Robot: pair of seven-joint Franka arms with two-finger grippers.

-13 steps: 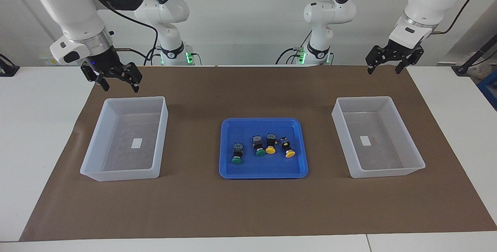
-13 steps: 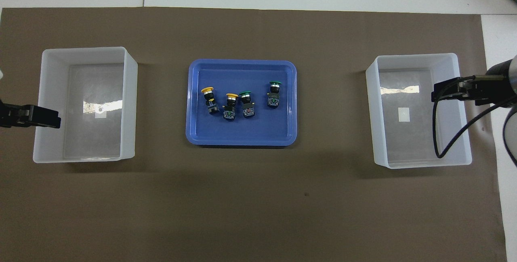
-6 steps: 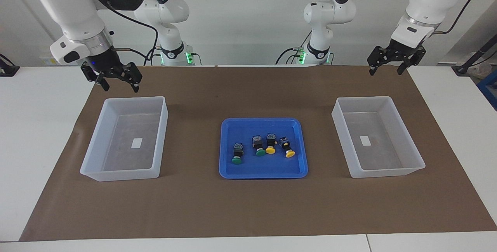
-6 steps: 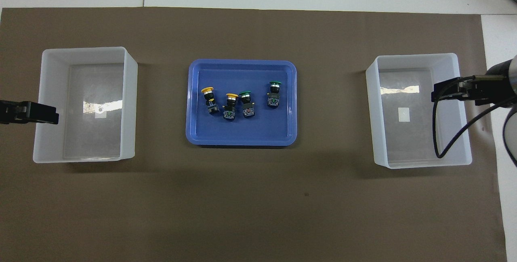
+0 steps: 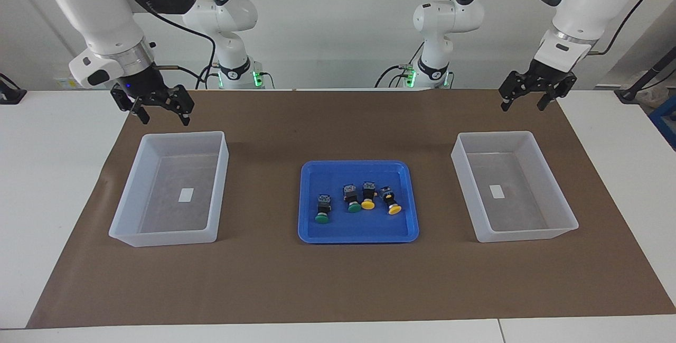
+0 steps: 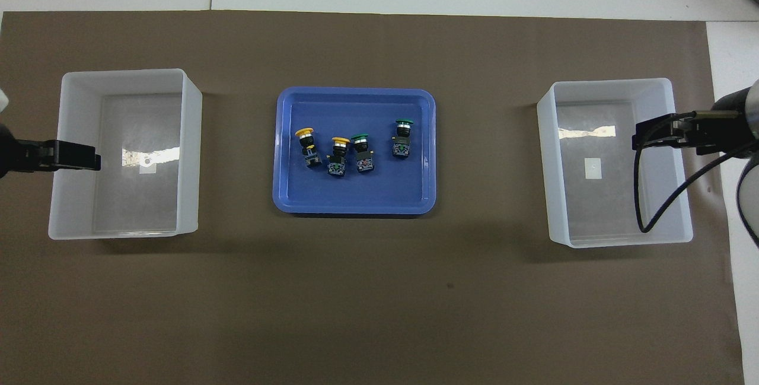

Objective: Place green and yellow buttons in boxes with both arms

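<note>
Arms Stir as Four Buttons Wait in the Tray

Two empty boxes [image 5: 171, 187] [image 5: 512, 184] flank the blue tray [image 5: 358, 232] on the counter; the left gripper [image 5: 531, 97], jaws wide, has shifted slightly toward the tray, the right gripper [image 5: 161, 110] holds, jaws wide; all four buttons [image 5: 356, 201] remain in the tray, unsorted.
</note>
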